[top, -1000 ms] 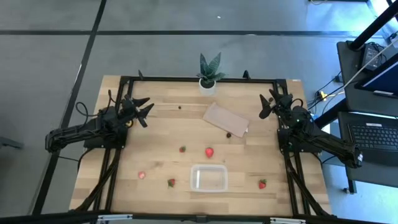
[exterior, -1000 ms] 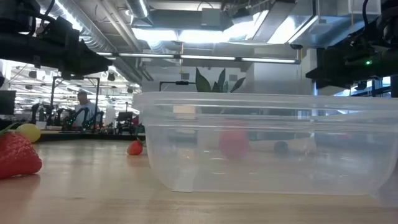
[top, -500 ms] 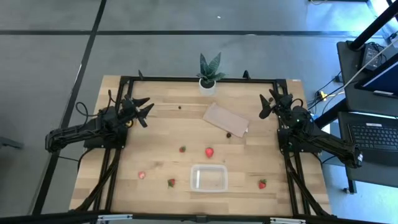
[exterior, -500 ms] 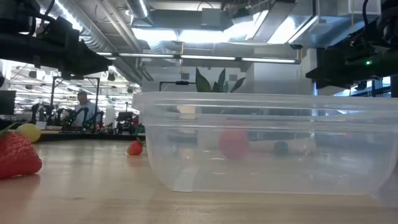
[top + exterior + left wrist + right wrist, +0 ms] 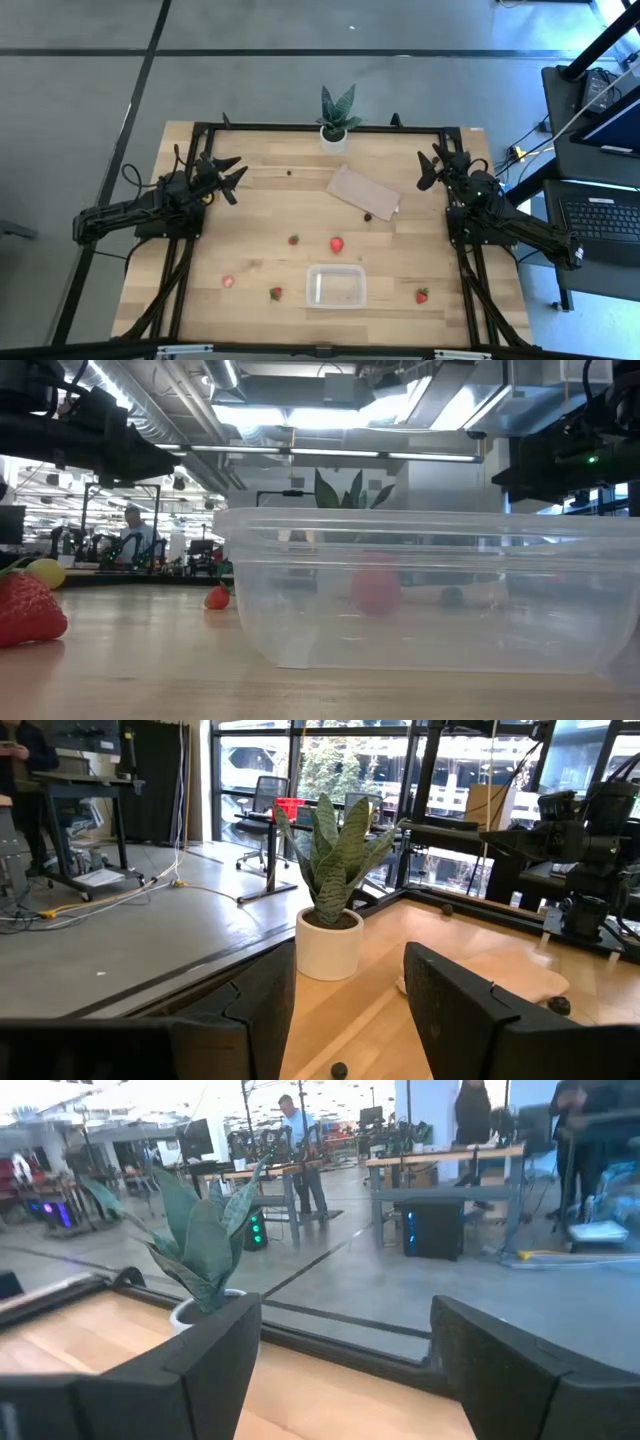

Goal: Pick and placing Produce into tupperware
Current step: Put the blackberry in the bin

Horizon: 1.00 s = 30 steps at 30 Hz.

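Note:
The clear tupperware stands on its base near the table's near edge. Red strawberries lie around it on the wood: one, one, one, one and one. A dark berry lies toward the far edge, and another sits at the tan sheet's edge. The yellow fruit shows in the low view behind a strawberry. My left gripper hovers open at the far left. My right gripper hovers open at the far right.
A potted plant stands at the middle of the far edge. A flat tan sheet lies between the grippers. A black frame runs round the table. A red strawberry lies between the sheet and the tupperware. People stand in the room beyond.

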Tool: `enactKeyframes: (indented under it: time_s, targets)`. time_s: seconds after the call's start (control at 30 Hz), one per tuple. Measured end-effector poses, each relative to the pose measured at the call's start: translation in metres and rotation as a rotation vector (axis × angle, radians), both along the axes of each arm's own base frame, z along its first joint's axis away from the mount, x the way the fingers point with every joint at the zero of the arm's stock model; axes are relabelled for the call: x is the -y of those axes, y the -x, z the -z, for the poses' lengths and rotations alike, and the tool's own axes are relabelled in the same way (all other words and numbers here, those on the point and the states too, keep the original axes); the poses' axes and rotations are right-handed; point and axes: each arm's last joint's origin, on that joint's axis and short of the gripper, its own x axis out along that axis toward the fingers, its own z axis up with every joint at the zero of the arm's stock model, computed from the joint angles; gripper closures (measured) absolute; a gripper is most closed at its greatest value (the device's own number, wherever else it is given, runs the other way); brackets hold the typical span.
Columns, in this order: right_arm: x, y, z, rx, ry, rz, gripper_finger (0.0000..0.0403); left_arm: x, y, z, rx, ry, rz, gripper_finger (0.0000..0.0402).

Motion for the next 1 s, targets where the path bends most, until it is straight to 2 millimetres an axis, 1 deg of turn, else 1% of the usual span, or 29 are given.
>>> enactKeyframes:
  time_s: [0.73, 1.0]
  targets:
    - [0.0000, 0.0000, 0.0000, 0.010, -0.006, -0.001, 0.0109, 0.0000, 0.0000, 0.0000, 0.000, 0.000, 0.000, 0.0223]
    - [-0.0002, -0.0003, -0.0001, 0.134, -0.091, -0.017, 0.0109, 0.0000, 0.0000, 0.0000, 0.000, 0.000, 0.000, 0.0223]
